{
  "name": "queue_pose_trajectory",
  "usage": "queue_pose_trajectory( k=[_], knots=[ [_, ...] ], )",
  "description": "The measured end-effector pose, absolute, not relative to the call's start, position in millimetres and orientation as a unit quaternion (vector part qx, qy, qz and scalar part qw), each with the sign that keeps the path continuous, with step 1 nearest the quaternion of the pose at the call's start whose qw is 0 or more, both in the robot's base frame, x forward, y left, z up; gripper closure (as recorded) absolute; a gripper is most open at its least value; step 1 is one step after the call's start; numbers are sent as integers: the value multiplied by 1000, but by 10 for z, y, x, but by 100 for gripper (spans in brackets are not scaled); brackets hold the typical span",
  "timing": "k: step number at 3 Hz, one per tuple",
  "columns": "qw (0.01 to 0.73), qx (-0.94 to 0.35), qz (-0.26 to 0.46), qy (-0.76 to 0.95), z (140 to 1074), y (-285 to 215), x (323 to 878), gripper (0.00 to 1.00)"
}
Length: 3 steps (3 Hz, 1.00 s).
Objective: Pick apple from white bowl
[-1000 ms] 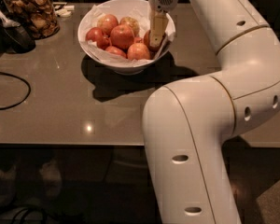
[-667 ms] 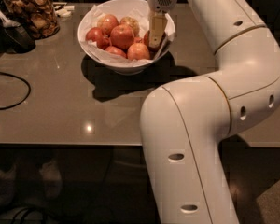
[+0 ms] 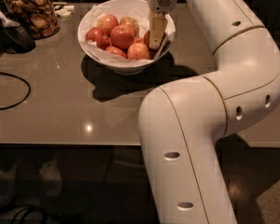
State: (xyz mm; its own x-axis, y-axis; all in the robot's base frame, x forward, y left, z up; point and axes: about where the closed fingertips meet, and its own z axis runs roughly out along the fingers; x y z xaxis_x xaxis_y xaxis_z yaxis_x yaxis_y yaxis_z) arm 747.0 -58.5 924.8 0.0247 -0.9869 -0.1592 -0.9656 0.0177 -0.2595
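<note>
Right now you are watching the robot's white arm (image 3: pixel 214 125) reaching across the grey table (image 3: pixel 60 101) and bending down over the white bowl (image 3: pixel 126 67), which is sitting near the far edge, well apart from the glass jar (image 3: pixel 35 13) of brown snacks at the left. The gripper (image 3: pixel 156 44) is hanging straight down inside the bowl's right side, close to the rim and the crinkled paper lining, low among the fruit. You are not getting a view that shows whether it is spread wide or closed, so that cannot be told. The apple (image 3: pixel 138 52), red with a paler patch, is lying at the front right of the heap, just beside the gripper's tip, with the redder apples (image 3: pixel 122 35) crowding its left. You are looking, it seems, at the reach-and-grasp step: nothing is lifted clear yet. The next move is calling for a firm closing around that apple, then a straight rise that is not dragging paper or nudging its neighbours.
</note>
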Motion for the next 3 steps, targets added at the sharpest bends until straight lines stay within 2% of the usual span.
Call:
queue_pose_trajectory(
  k=[3],
  knots=[
    [139,-695,-20,705,9103,-701,7436,24]
  ],
)
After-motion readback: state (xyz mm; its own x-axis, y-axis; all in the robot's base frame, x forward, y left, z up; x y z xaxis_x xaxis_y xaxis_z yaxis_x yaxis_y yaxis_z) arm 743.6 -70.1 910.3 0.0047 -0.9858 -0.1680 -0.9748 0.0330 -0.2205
